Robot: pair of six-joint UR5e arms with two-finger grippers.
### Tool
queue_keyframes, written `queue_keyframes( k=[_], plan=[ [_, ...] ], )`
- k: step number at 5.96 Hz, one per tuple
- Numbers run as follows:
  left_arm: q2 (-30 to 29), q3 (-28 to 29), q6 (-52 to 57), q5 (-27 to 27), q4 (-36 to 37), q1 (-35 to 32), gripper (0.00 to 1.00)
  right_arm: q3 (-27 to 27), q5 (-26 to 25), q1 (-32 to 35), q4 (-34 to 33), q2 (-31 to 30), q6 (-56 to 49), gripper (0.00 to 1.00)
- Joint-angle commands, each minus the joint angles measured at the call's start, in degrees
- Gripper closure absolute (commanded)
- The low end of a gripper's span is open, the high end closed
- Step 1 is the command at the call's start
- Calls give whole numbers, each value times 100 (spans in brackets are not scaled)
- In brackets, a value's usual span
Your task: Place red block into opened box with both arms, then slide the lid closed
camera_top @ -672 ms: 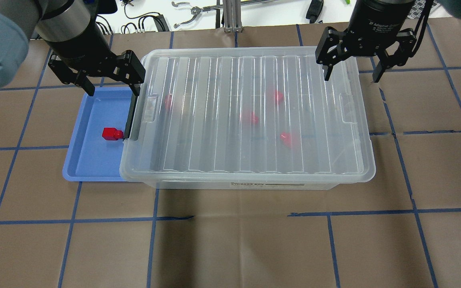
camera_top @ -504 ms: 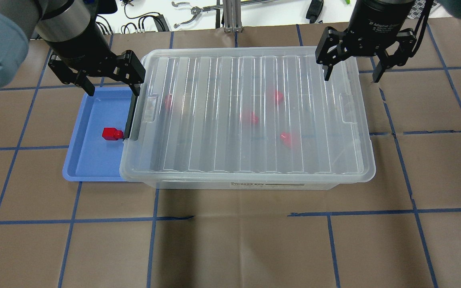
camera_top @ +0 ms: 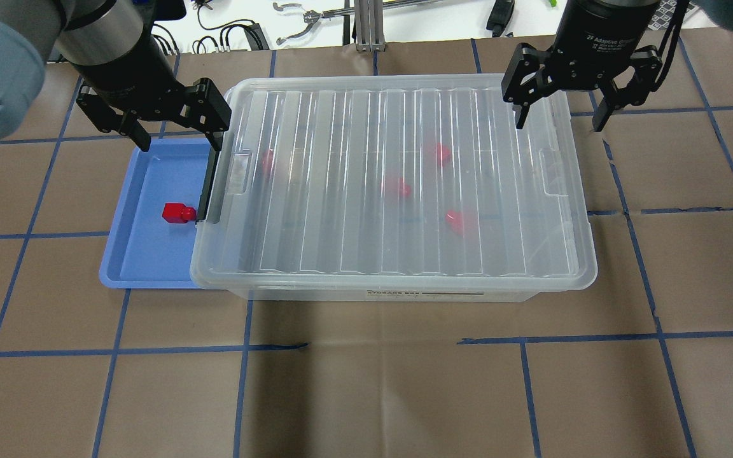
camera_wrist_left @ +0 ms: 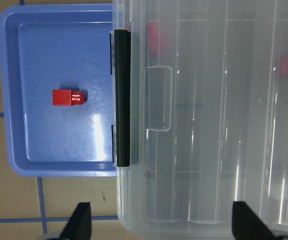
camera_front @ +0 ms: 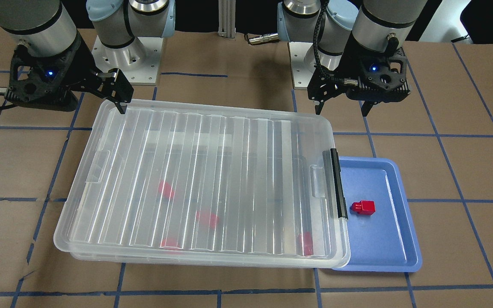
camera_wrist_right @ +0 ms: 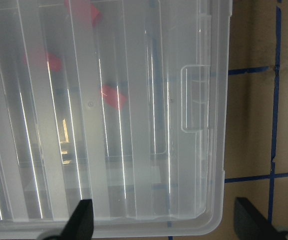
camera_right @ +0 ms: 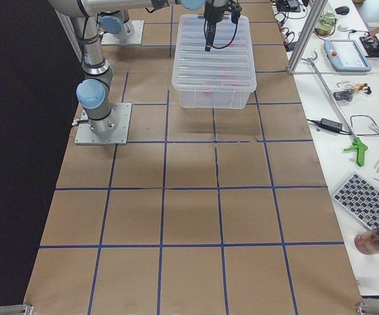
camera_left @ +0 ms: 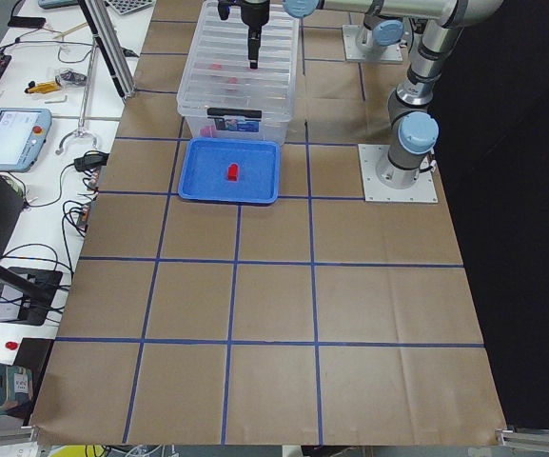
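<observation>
The clear ribbed lid (camera_top: 404,178) lies over the box (camera_top: 404,294), its left end overhanging the blue tray (camera_top: 144,254). Several red blocks show blurred through the lid. One red block (camera_top: 175,212) (camera_front: 364,207) (camera_wrist_left: 68,97) sits in the tray beside the black latch bar (camera_top: 209,184). My left gripper (camera_top: 179,138) (camera_front: 341,112) hangs open above the box's far left corner, holding nothing. Above the far right corner my right gripper (camera_top: 558,122) is open and empty too, one finger over the lid and one beyond its edge. The right wrist view looks down on the lid (camera_wrist_right: 109,125).
Brown paper with blue tape lines covers the table (camera_top: 366,381). Cables and tools lie on the white bench (camera_top: 315,22) beyond the far edge. The arm bases (camera_front: 126,64) stand behind the box in the front-facing view.
The left gripper has not moved. The lid, the box, the red block and the right gripper stay where they were.
</observation>
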Motion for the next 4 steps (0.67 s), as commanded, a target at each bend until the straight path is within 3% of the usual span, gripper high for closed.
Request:
queue_keyframes(
  k=[1, 3, 4],
  plan=[
    [-8, -16, 9, -28, -6, 0, 1, 289, -238, -344, -86, 31, -511, 0],
    [-8, -24, 9, -28, 3, 0, 1, 1166, -223, -1188, -961, -12, -1023, 0],
    [-8, -33, 18, -28, 3, 0, 1, 1475, -188, -1191, -1610, 5, -981, 0]
  ],
)
